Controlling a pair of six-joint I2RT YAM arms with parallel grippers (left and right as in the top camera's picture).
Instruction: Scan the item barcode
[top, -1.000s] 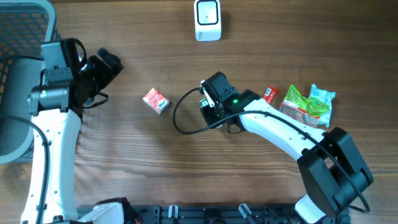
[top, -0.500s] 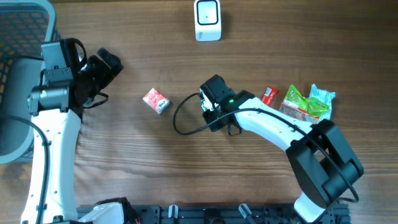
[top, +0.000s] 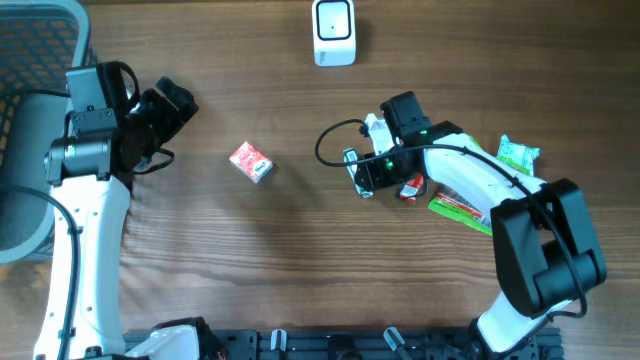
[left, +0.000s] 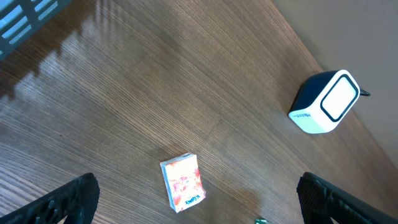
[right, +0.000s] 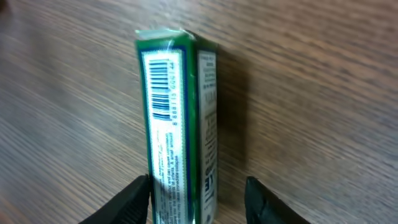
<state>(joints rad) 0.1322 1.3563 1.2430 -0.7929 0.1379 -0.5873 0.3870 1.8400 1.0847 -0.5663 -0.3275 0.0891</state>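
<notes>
A slim green box (right: 168, 124) with a white barcode panel facing up lies between the fingers of my right gripper (right: 198, 190). The left finger (right: 134, 199) touches it. Bare wood shows between the box and the right finger, so the jaws stand open around it. From overhead the green box (top: 357, 176) and right gripper (top: 363, 172) sit right of centre. The white scanner (top: 333, 32) stands at the far edge, also seen as the scanner (left: 326, 102) in the left wrist view. My left gripper (top: 170, 108) hangs wide open at the left, holding nothing.
A red box (top: 250, 161) lies left of centre, below the left gripper (left: 200, 198) as the red box (left: 183, 182). A small red packet (top: 410, 188) and green packets (top: 458, 206) lie under my right arm. A grey basket (top: 40, 40) fills the far-left corner.
My right wrist has swung to the right and turned, taking the green box a little rightward. The red and green packets have shifted toward the near side. The left arm has not moved.
</notes>
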